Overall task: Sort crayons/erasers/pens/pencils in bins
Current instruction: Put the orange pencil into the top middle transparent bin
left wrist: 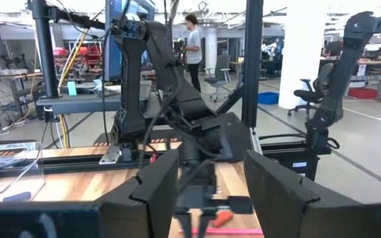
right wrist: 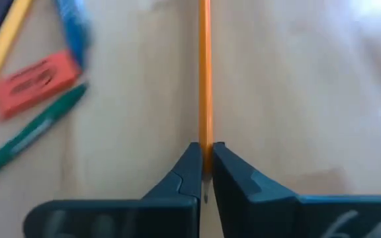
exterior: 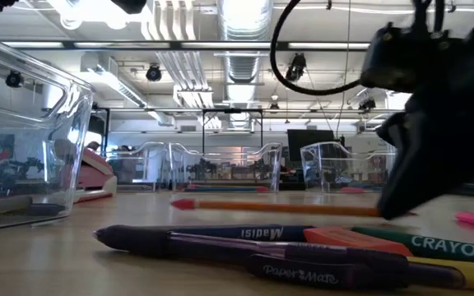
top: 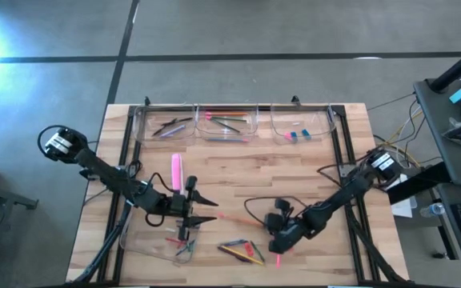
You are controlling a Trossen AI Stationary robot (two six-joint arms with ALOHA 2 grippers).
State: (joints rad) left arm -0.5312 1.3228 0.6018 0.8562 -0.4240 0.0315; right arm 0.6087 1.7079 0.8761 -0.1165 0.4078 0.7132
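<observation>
Right tool (right wrist: 205, 162) pinches the orange pencil (right wrist: 205, 73), which runs straight ahead from its tips.

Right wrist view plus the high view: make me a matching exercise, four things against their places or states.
Things:
1. orange pencil
2. red eraser
3. left gripper
4. blue erasers

Places or states:
A. open, over the table's front left part
B. inside the back right bin
C. pinched in the shut right gripper
D. loose on the wood beside a green stick

Pairs: 1-C, 2-D, 3-A, 4-B
</observation>
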